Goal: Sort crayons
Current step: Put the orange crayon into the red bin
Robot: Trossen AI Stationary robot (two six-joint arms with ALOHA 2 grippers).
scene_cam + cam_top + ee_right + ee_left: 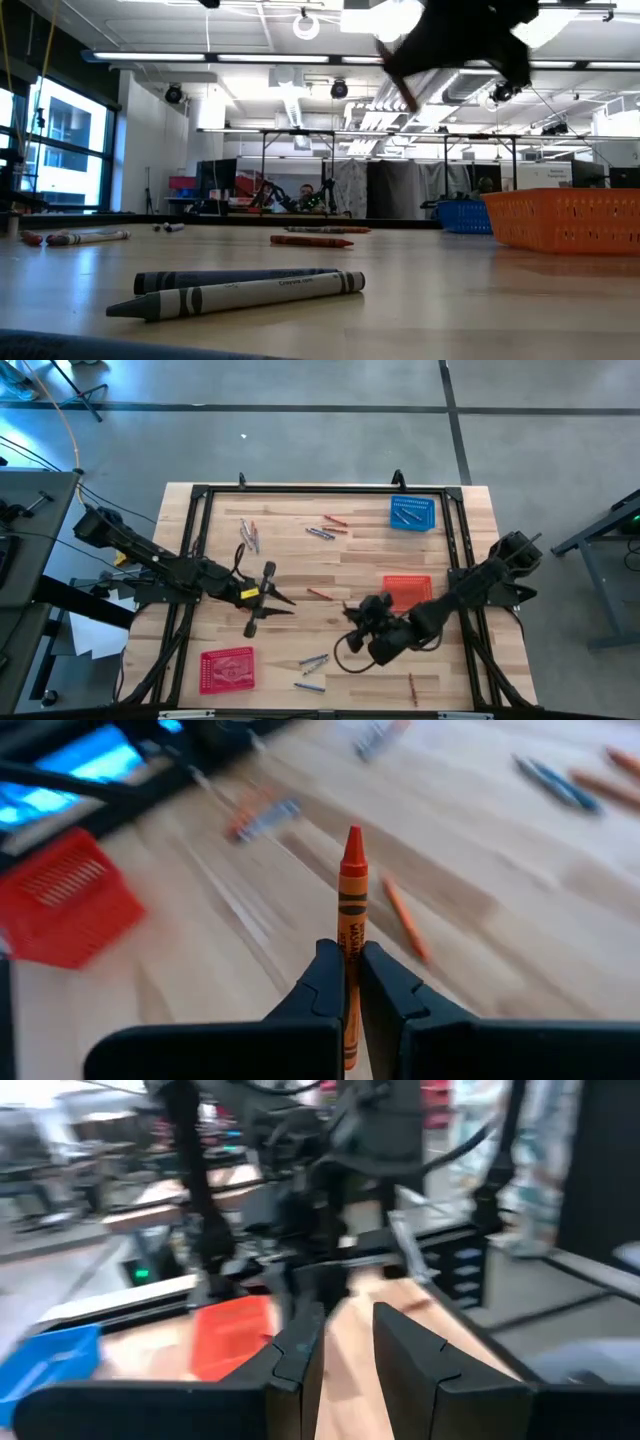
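Note:
Red-orange and grey-blue crayons lie scattered flat on the wooden table: a mixed group [248,532] at the far left, a grey pair [320,532], a red one [318,593] in the middle and grey ones [312,662] near the front. My right gripper [352,610] hangs above mid-table, left of the orange basket [408,592], shut on an orange crayon [350,890]. My left gripper [288,603] hovers level at centre-left, facing the right arm. Its fingers [300,1350] stand open with nothing between them. My right gripper pinches the orange crayon between its two fingers on the paper-wrapped shaft [349,935], toward the blunt end. The crayon lies across the fingers, its pointed tip [352,840] sticking out past them. The fingers slant down toward the table's left. The crayon is lifted clear of the table.
A blue basket [412,512] with crayons in it stands at the far right and a red basket [228,668] at the near left. Two grey-blue crayons [240,290] lie close to the front edge. A black frame [330,488] borders the table.

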